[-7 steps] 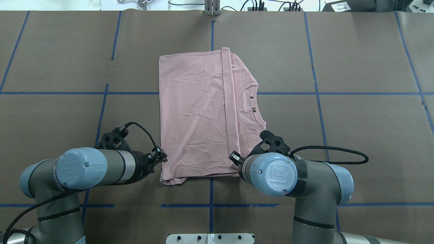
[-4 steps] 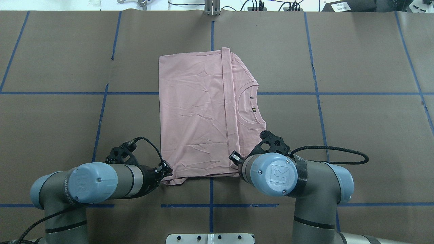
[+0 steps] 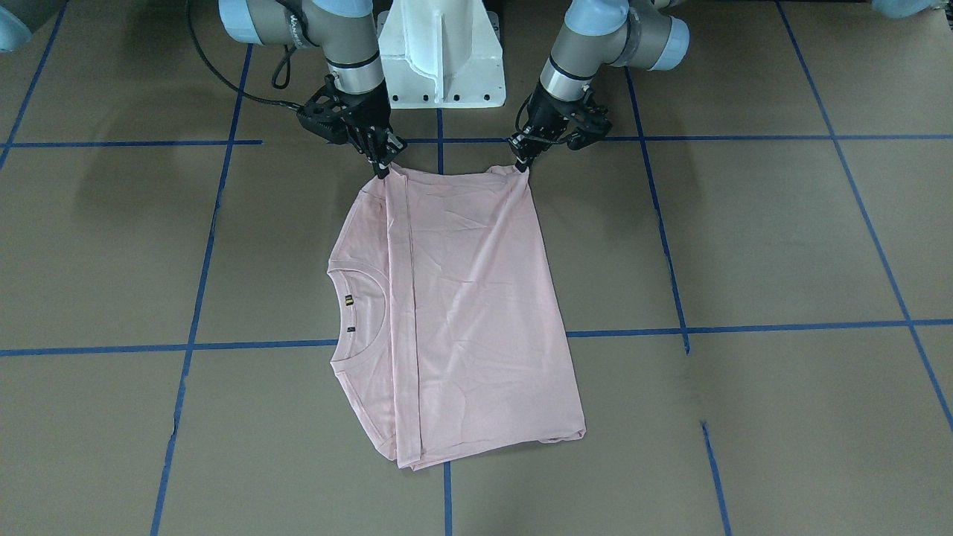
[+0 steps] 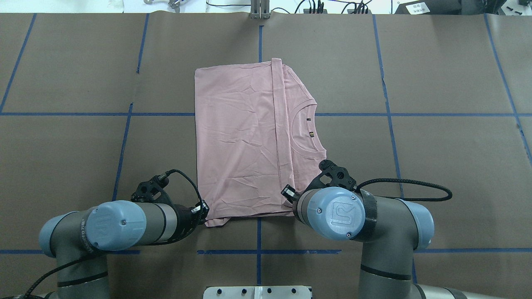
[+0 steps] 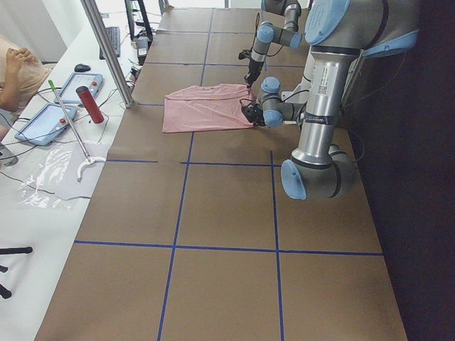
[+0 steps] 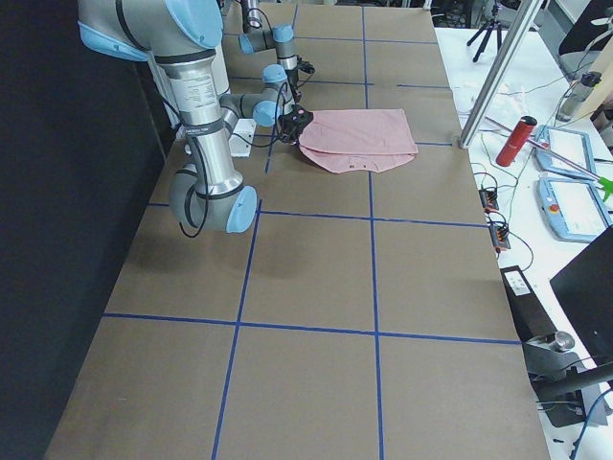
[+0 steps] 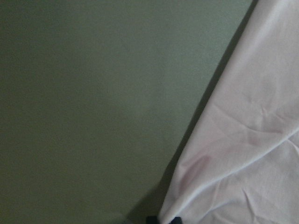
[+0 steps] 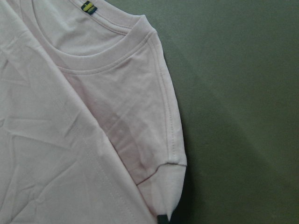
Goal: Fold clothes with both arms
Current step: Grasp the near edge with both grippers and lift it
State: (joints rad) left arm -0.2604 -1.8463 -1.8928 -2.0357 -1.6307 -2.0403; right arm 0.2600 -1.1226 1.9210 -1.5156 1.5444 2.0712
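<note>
Left end effector (image 3: 523,162) has moved in to the T-shirt's (image 4: 241,141) near left corner.
Soft, light cotton: pinch the near corners. It and the right end effector (image 3: 381,170) look narrowed there; I cannot tell if either grips.

One T-shirt (image 4: 241,141) lies on one table (image 4: 62,166). Two robot arms come in from the near edge, a left arm (image 4: 112,226) and a right arm (image 4: 336,214). Each carries one gripper, so there are two in all: the left gripper (image 3: 523,160) and the right gripper (image 3: 381,170). One white pedestal (image 3: 439,52) stands between the arms. Two small tags (image 3: 348,301) sit inside the collar. On the far bench there are two tablets (image 5: 77,87), one red bottle (image 5: 89,104) and one metal post (image 5: 106,50). One person (image 5: 18,71) shows in part.
</note>
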